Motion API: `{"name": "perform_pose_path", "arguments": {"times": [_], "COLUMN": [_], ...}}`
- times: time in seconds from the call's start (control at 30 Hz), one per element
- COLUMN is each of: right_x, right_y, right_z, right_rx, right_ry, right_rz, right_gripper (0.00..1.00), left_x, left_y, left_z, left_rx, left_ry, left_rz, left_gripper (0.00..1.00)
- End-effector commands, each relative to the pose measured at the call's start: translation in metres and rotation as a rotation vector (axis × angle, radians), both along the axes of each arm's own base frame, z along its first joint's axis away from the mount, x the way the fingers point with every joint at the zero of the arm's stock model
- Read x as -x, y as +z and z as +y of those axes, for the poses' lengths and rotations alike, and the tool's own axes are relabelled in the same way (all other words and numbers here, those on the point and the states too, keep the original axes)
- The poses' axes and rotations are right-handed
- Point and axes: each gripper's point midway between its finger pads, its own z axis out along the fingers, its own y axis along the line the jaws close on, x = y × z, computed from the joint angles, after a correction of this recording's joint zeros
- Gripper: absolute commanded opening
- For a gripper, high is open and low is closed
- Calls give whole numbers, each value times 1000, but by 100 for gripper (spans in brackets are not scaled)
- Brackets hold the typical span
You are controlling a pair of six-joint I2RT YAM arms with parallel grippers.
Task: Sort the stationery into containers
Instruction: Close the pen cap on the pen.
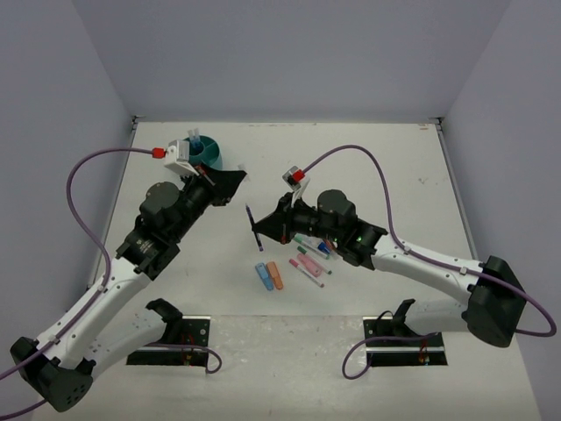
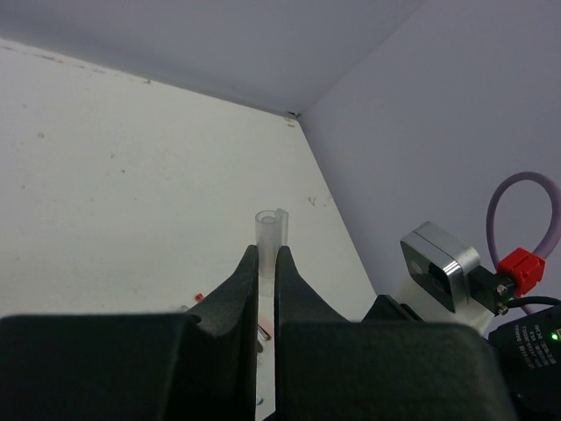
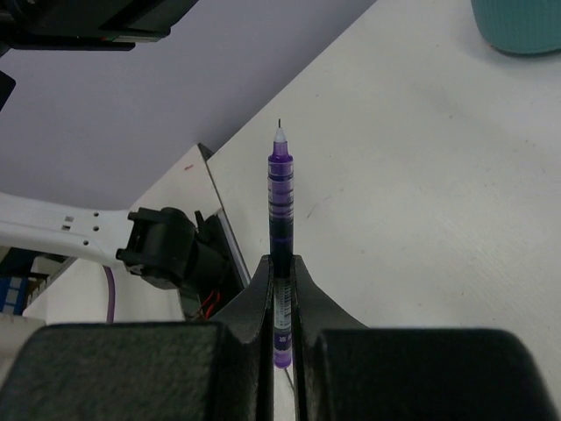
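**A:** So, the white table (image 1: 386, 167) is carrying everything. Both arms are reaching in over it from the near edge.

**B:** Noting that. The left arm (image 1: 131, 254) is stretching toward the far left. The right arm (image 1: 421, 263) is held well above the table and pointing in toward the middle.

**A:** Where is the teal tub (image 1: 209, 153) sitting?

**B:** At the far left of the table, just behind the left wrist, which is partly covering it. In the right wrist view, its wall is showing at the top right corner.

**A:** And the loose stationery (image 1: 308, 256)?

**B:** It is lying in a small heap of green, pink and red bits, just under the right wrist. A blue piece (image 1: 264, 277) and an orange piece (image 1: 276, 275) are lying side by side just left of the heap.

**A:** What is the right gripper (image 3: 280, 263) doing?

**B:** It is clamping a purple pen (image 3: 280, 202), with the bare tip pointing out past the fingertips. The pen is being held left of the heap.

**A:** And the left gripper (image 2: 267, 254)?

**B:** It is pinching a short clear cap (image 2: 270, 230) that is poking out beyond the jaws. I cannot tell more about the cap.
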Motion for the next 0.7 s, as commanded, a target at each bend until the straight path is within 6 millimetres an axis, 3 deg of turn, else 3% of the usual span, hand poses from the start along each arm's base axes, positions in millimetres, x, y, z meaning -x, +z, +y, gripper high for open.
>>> {"name": "perform_pose_path", "arguments": {"times": [0.0,0.67], "right_x": [-14,-34], "right_y": [58,78], "right_z": [-3,-14], "right_rx": [-97,-81], "right_ry": [-66,-154], "right_rz": [-127,-204], "right_gripper": [0,0], "left_x": [12,19], "left_y": [23,16], "left_z": [-7,-13], "left_rx": [29,33], "left_ry": [-69,-122], "left_rz": [-97,-80], "left_gripper": [0,0]}}
